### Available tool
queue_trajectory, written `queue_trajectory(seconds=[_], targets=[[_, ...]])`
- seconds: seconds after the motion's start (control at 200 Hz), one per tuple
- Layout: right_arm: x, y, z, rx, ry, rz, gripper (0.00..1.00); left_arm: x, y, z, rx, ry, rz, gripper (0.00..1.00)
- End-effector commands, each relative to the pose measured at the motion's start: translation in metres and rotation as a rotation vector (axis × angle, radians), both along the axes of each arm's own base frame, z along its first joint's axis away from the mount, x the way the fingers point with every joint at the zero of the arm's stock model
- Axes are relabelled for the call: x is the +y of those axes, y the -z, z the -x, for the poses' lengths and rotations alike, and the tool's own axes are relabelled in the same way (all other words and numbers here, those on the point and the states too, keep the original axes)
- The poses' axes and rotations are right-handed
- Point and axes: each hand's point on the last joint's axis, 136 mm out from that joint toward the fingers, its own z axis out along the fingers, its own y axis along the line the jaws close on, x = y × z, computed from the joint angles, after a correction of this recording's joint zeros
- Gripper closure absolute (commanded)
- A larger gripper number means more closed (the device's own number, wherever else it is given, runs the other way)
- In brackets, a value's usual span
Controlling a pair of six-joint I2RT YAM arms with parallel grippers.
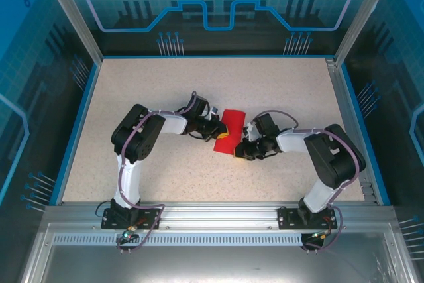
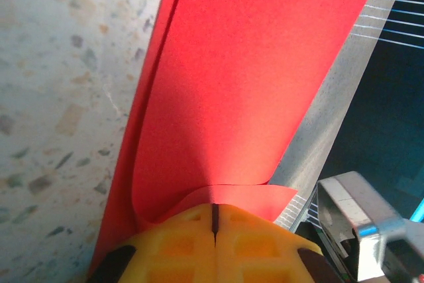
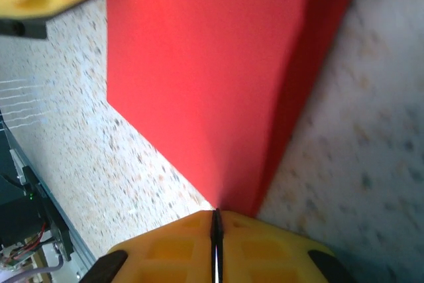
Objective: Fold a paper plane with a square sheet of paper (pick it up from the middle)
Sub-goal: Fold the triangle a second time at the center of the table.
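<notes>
Ahead of the left gripper [image 2: 214, 218] the red sheet [image 2: 252, 77] is cut off at the top edge. It is cut off likewise ahead of the right gripper [image 3: 215, 220], where the table [image 3: 371, 130] to its right is blurred. From above, the jaws are too small to read.

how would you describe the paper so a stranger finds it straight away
Look at the middle of the speckled table. There the red sheet of paper, bent over on itself, is pinched by the left gripper, with the right gripper slightly open at its corner. It is the only red thing in the scene.
</notes>
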Motion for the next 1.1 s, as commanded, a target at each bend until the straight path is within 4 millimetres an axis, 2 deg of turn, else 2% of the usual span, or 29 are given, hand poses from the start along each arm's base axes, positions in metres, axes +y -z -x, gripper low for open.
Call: queue_trajectory(seconds=[0.0,0.11,0.205,0.31,0.395,0.575,0.725,0.815,0.97,1.095], targets=[[-0.014,-0.005,0.014,0.08,0.031,0.005,0.91,0.024,0.049,0.015,0.116,-0.036,-0.134,1.0],[-0.003,-0.033,-0.003,0.009,0.026,-0.067,0.92,0.023,0.046,0.015,0.109,-0.028,-0.132,1.0],[0.006,-0.046,-0.021,-0.032,0.042,-0.104,0.92,0.024,0.043,0.014,0.102,-0.023,-0.135,1.0],[0.011,-0.04,-0.038,-0.022,0.069,-0.097,0.92,0.023,0.042,0.013,0.099,-0.024,-0.131,1.0],[0.016,-0.034,-0.044,-0.007,0.07,-0.1,0.91,0.021,0.04,0.012,0.095,-0.021,-0.126,1.0],[0.011,-0.007,-0.032,0.06,0.047,-0.035,0.91,0.02,0.036,0.009,0.088,-0.017,-0.119,1.0],[-0.006,0.017,-0.016,0.115,0.048,0.071,0.92,0.014,0.027,0.005,0.065,-0.002,-0.096,1.0],[-0.013,0.028,-0.009,0.149,0.052,0.114,0.93,0.011,0.014,0.001,0.031,0.007,-0.077,0.92],[-0.018,0.033,-0.006,0.16,0.071,0.145,0.95,0.006,-0.018,-0.005,-0.038,0.028,-0.037,0.75],[-0.017,0.031,-0.009,0.158,0.074,0.153,0.96,0.002,-0.029,-0.002,-0.053,0.044,-0.007,0.74]])
